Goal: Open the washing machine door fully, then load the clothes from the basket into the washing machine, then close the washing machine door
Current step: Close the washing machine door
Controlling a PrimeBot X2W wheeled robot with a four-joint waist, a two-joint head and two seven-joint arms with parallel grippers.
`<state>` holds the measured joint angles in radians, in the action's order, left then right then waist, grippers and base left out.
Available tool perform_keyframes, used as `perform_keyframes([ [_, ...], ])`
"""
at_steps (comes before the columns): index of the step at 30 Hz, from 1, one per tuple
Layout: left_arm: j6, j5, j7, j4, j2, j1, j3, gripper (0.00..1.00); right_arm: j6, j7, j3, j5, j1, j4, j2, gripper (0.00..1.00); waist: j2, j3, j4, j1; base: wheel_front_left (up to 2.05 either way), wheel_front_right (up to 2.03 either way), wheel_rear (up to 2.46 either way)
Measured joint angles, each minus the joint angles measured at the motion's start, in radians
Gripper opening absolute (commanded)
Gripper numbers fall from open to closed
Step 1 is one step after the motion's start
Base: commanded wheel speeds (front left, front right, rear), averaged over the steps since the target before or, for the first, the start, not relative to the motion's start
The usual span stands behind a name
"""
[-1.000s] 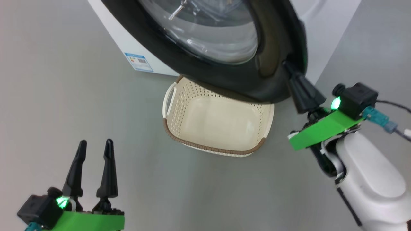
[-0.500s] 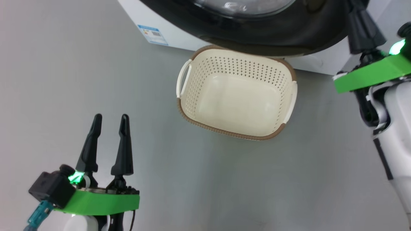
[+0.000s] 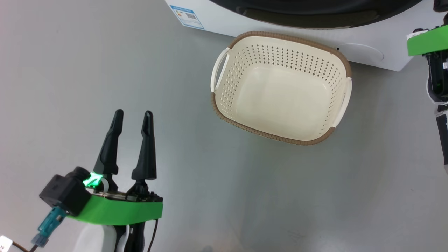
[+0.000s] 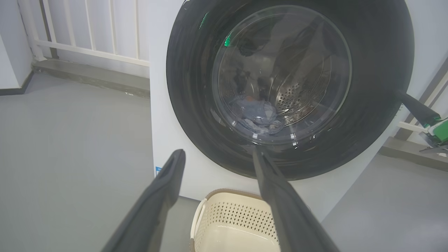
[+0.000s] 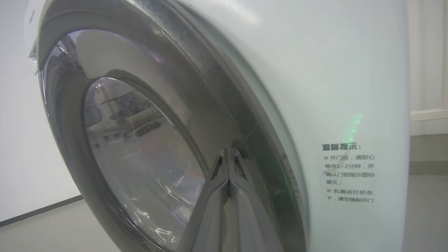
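Shut, by the look of it: the washing machine door (image 4: 196, 105), flat against the front of the white washing machine (image 4: 162, 133), a glossy black ring around a clear bulging porthole. Behind the glass, low in the perforated steel drum (image 4: 301, 101): the clothes (image 4: 257, 115), a small bluish bundle, dimmed by reflections.

On the grey floor (image 3: 105, 70), just before the machine and below the door: the basket (image 3: 276, 136), cream-white, perforated, brown-rimmed, a handle at each short side, empty. Touching the machine or a little apart from it: cannot tell.

At the lower left of the head view: the left gripper (image 3: 133, 115), released, fingers spread, nothing between them, well apart from basket and machine. Points, in its own wrist view, toward the door, with the basket below the fingers.

On the door's black ring, close to its outer edge and the white cabinet: the right gripper (image 5: 229, 154), clenched, both dark fingers pressed together, nothing caught between them. Shows at the right of the left wrist view too, meeting the door's rim there. At the upper right edge of the head view: that arm's green mount (image 3: 427, 40).

At the machine's lower front corner: a blue label sticker (image 3: 187, 15). On the white panel beside the door, in the right wrist view: a pale notice (image 5: 348, 173) in printed Chinese characters. Beyond the machine, in the left wrist view: a white railing (image 4: 87, 28) along the wall.
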<state>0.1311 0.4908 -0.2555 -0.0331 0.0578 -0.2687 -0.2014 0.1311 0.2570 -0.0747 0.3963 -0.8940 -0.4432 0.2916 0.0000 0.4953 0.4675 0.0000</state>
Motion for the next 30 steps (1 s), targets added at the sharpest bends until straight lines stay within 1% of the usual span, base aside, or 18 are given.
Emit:
perform_keyframes([
  [3, 0.0, 0.001, 0.0, 0.0, -0.002, 0.0, -0.005, 1.0, 0.001, 0.001, 0.019, -0.028, -0.005, -0.003, -0.013, 0.0, 0.0, 0.004, 0.008, 0.0, 0.0, 0.0, 0.0],
  [11, 0.0, 0.001, 0.0, -0.005, -0.002, 0.0, -0.01, 1.0, 0.001, 0.001, 0.027, -0.032, -0.005, -0.011, -0.024, 0.0, 0.0, -0.002, 0.011, 0.0, 0.0, 0.0, 0.0],
  [16, 0.0, 0.001, 0.0, -0.019, 0.004, 0.0, -0.01, 1.0, 0.0, 0.001, -0.019, -0.03, 0.0, -0.012, -0.024, 0.0, 0.0, -0.017, 0.001, 0.0, 0.0, 0.0, 0.0],
  [20, 0.0, 0.001, 0.0, -0.035, 0.016, 0.001, -0.006, 1.0, 0.0, 0.001, -0.048, -0.017, 0.051, -0.002, -0.032, 0.0, 0.0, -0.042, -0.012, 0.0, 0.0, 0.0, 0.0],
  [21, 0.0, 0.001, 0.0, -0.039, 0.02, 0.002, -0.003, 1.0, 0.0, 0.001, -0.051, -0.016, 0.072, 0.001, -0.035, 0.03, 0.0, -0.049, -0.016, 0.0, 0.0, 0.0, 0.0],
  [23, 0.0, 0.001, 0.0, -0.044, 0.025, 0.004, 0.005, 1.0, 0.0, 0.001, -0.058, -0.012, 0.11, 0.009, -0.039, 0.17, 0.0, -0.063, -0.025, 0.0, 0.0, 0.0, 0.0],
  [24, 0.0, 0.001, 0.0, -0.047, 0.028, 0.008, 0.008, 1.0, 0.0, 0.001, -0.058, -0.009, 0.127, 0.014, -0.041, 0.26, 0.0, -0.071, -0.03, 0.0, 0.0, 0.0, 0.0],
  [26, 0.0, 0.001, 0.0, -0.057, 0.039, 0.014, 0.013, 1.0, 0.0, 0.001, -0.064, -0.009, 0.158, 0.024, -0.043, 0.49, 0.0, -0.086, -0.04, 0.0, 0.0, 0.0, 0.0],
  [27, 0.0, 0.0, 0.0, -0.061, 0.044, 0.019, 0.016, 1.0, 0.0, 0.001, -0.066, -0.009, 0.174, 0.032, -0.045, 0.75, 0.0, -0.095, -0.045, 0.0, 0.0, 0.0, 0.0],
  [28, 0.0, 0.0, 0.0, -0.065, 0.049, 0.026, 0.02, 1.0, 0.0, 0.001, -0.067, -0.009, 0.19, 0.036, -0.048, 0.89, 0.0, -0.103, -0.05, 0.0, 0.0, 0.0, 0.0],
  [29, 0.0, 0.0, 0.0, -0.07, 0.053, 0.033, 0.022, 1.0, 0.0, 0.001, -0.071, -0.009, 0.207, 0.042, -0.05, 0.96, 0.0, -0.112, -0.056, 0.0, 0.0, 0.0, 0.0],
  [30, 0.0, -0.001, 0.0, -0.075, 0.057, 0.039, 0.023, 1.0, 0.0, 0.001, -0.075, -0.009, 0.225, 0.047, -0.054, 1.0, 0.0, -0.121, -0.061, 0.0, 0.0, 0.0, 0.0],
])
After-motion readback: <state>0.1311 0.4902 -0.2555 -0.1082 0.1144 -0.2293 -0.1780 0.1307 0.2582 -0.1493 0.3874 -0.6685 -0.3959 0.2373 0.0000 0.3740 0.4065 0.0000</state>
